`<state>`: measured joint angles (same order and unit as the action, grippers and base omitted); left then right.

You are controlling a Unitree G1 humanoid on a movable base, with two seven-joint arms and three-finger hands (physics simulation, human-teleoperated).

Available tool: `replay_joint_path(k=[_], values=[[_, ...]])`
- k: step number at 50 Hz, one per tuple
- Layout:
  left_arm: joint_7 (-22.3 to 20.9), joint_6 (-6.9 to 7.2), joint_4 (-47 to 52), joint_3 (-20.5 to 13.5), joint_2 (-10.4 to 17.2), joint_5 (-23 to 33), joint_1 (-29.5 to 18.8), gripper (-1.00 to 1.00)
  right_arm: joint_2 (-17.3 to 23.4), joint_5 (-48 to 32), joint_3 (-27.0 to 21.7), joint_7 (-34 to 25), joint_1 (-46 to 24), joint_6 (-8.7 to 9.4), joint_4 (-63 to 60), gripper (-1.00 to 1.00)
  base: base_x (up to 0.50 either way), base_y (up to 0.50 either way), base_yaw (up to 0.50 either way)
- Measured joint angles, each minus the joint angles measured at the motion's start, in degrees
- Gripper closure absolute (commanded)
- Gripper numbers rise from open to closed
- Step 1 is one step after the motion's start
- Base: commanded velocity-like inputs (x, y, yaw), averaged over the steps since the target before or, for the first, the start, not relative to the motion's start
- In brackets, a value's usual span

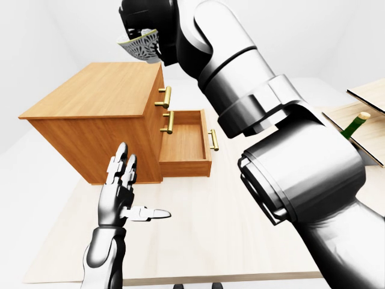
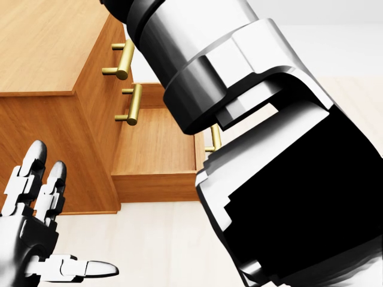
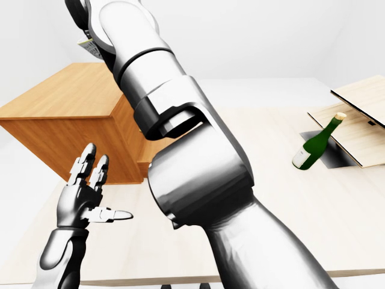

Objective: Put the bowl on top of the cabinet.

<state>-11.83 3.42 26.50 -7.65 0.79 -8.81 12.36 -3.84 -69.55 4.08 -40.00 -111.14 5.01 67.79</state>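
Visible are one wooden cabinet (image 1: pixel 96 99), one open drawer (image 1: pixel 183 147), three brass handles (image 2: pixel 122 58), one patterned bowl (image 1: pixel 139 46), one green bottle (image 3: pixel 316 144) and one pale surface (image 1: pixel 198 232).

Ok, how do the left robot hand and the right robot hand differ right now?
The left robot hand sits low in the left-eye view, below the light-brown wooden cabinet. The right robot hand is raised high, over the cabinet's upper-right corner. The left robot hand is open and empty, fingers pointing up, whereas the right robot hand appears closed on the dark-and-white patterned bowl. Both share the same glossy metallic build.
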Motion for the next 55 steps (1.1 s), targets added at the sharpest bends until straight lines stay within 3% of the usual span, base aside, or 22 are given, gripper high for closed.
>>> replay_joint_path(k=[23, 55], values=[[0.05, 0.41, 0.52, 0.18, -0.02, 0.12, 0.18, -1.0, -1.08, 1.15, -0.39, 0.0, 1.49, -0.45, 0.29, 1.0, 0.0, 0.0, 0.0], [-0.14, -0.03, 0.62, 0.49, -0.12, 0.3, 0.66, -1.0, -1.08, 1.29, -0.23, 0.0, 3.43, -1.31, 0.65, 1.0, 0.0, 0.0, 0.0]])
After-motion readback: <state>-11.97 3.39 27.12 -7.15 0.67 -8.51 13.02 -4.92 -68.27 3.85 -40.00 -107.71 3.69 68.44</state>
